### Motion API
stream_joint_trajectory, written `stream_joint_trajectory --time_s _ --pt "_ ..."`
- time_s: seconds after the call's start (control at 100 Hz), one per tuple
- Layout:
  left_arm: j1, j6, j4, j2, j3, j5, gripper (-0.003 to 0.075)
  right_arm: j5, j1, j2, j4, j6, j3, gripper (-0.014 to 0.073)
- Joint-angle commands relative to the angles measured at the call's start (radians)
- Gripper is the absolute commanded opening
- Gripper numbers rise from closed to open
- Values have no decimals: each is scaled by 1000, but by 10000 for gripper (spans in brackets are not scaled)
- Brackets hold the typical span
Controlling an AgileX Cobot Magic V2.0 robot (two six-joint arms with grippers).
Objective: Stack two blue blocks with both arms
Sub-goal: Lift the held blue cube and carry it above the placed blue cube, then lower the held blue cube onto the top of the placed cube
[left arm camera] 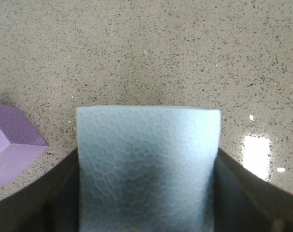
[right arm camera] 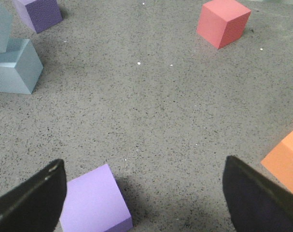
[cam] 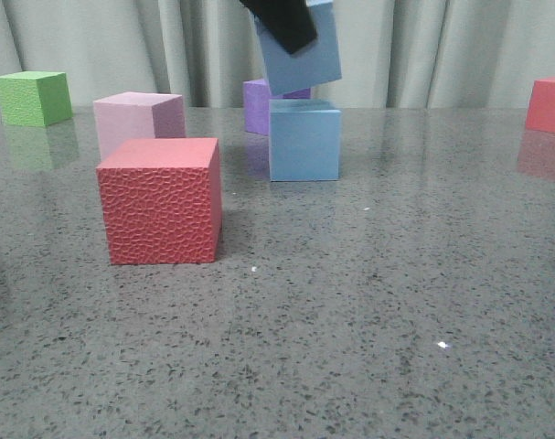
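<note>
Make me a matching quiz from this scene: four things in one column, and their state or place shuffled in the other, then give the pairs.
1. left tool
2. right tool
3. lower blue block
4. textured red cube

A. open, holding nothing
B. nearest the front camera
C. resting on the table under the tilted blue block
D. shut on the tilted blue block

Pairs: 1-D, 2-A, 3-C, 4-B

I see even, soft overhead light. The polished desk mirrors the cubes faintly in front view. A white glare patch burns out on the left wrist view. Shadows stay short and diffuse. Near end effector fingers look blurred.
</note>
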Motion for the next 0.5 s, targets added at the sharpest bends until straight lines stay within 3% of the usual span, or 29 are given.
stream_joint_trajectory --time_s 0.0,0.49 --pt "-7 14 -41 -56 -33 -23 302 -71 -7 2 -16 -6 -24 646" --pt "-7 41 -41 -40 -33 -33 302 -71 -7 2 -16 -6 -24 646"
